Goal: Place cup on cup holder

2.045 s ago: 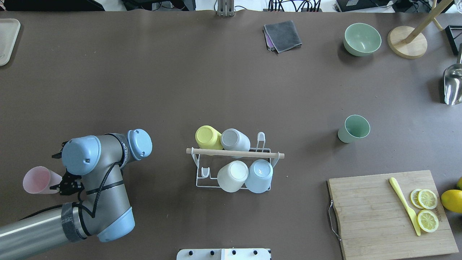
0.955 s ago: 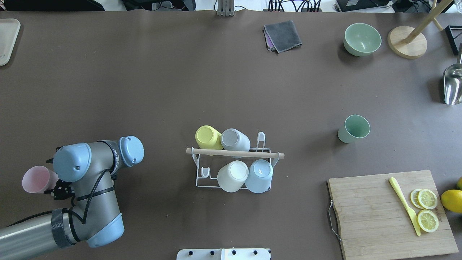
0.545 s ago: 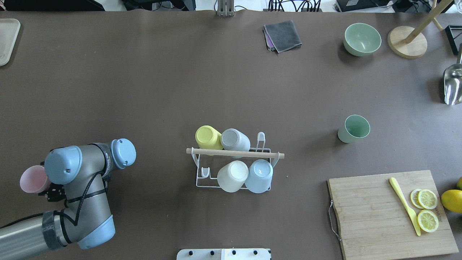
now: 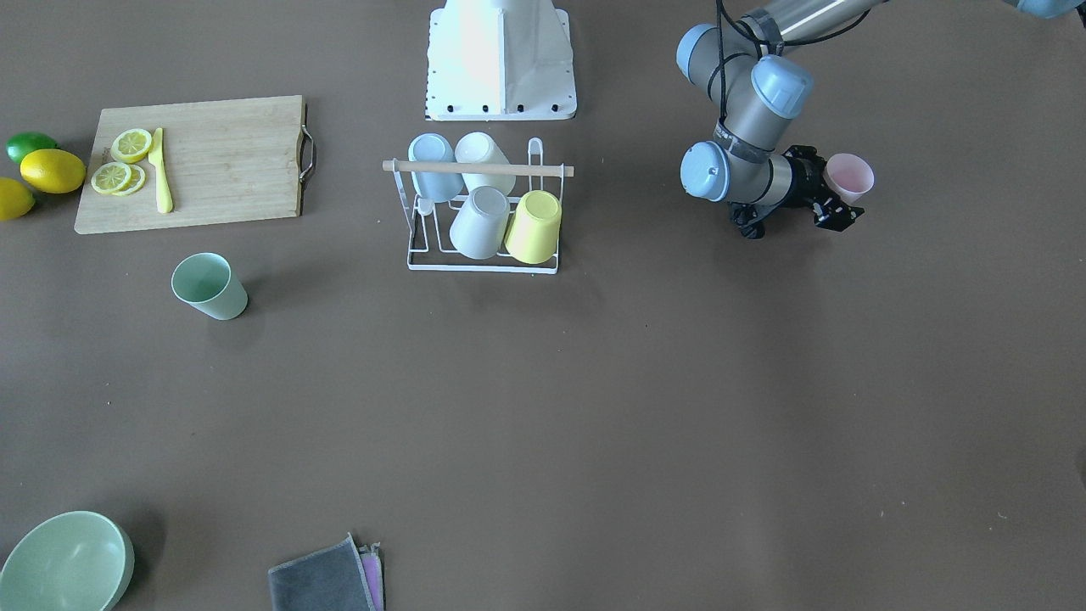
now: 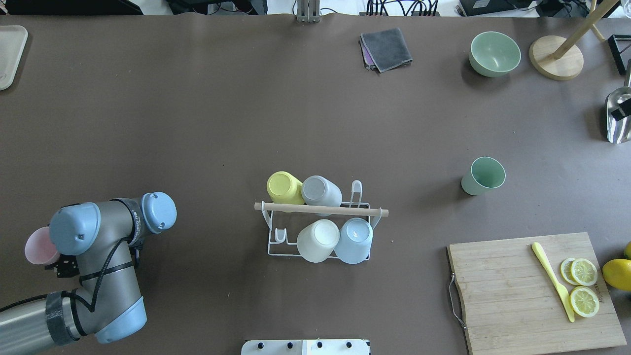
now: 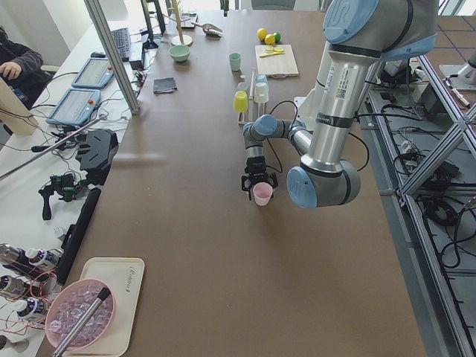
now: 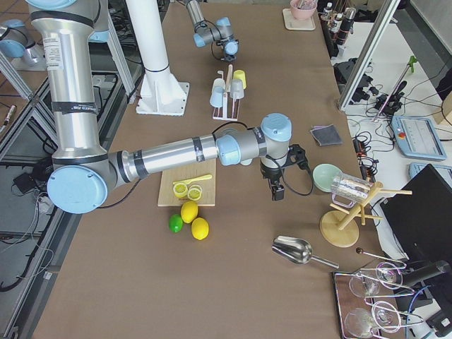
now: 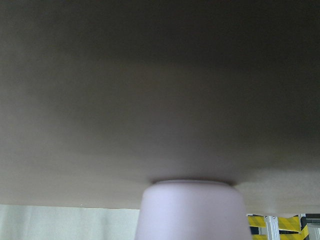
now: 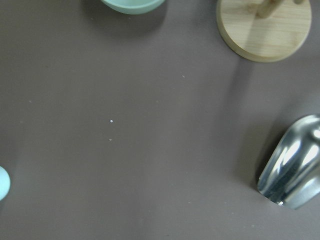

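Note:
The white wire cup holder [image 5: 276, 236] with a wooden rod [image 5: 320, 209] across its top stands mid-table and also shows in the front view [image 4: 422, 246]. Several cups hang upside down on it: yellow, grey, white and blue. My left gripper [image 4: 833, 202] is starting to close around a pink cup [image 4: 850, 176], far to the left of the holder [image 5: 38, 245]. The cup fills the bottom of the left wrist view [image 8: 192, 210]. A green cup [image 5: 484, 175] stands upright to the right of the holder. My right gripper [image 7: 277, 191] hovers near the green bowl; I cannot tell if it is open.
A cutting board [image 5: 498, 291] with lemon slices and a yellow knife lies front right. A green bowl [image 5: 494, 53], a wooden stand base [image 5: 556, 57], a metal scoop [image 5: 618, 116] and a grey cloth [image 5: 386, 48] sit at the back. A tray [image 5: 10, 54] is back left.
My left arm has drawn back to the left and toward the table's front edge, pushing the pink cup a little to the left. The holder and its cups have not moved.

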Controlling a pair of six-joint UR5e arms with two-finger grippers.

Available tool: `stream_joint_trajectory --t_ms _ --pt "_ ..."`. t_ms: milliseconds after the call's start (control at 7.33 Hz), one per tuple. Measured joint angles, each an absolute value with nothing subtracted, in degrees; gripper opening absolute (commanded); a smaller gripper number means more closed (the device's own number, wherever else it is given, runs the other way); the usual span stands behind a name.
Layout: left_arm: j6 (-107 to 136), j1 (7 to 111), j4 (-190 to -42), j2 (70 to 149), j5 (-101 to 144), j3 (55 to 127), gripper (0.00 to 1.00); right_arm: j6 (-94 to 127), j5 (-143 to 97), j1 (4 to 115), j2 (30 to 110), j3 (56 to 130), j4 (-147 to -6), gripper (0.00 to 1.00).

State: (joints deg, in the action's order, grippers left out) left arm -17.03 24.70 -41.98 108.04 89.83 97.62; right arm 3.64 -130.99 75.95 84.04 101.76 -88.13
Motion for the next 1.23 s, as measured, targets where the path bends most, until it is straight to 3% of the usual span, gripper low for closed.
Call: stream_joint_trajectory --t_ms 818,1227 --pt "-16.3 24.7 -43.9 105.7 89.8 99.9 0.93 10.3 -125.5 58.0 62.2 101.7 -113.9 0.94" --pt "-15.2 24.7 -45.8 104.6 89.8 100.9 0.93 6.1 -118.8 51.7 57.1 98.8 -125.1 0.95"
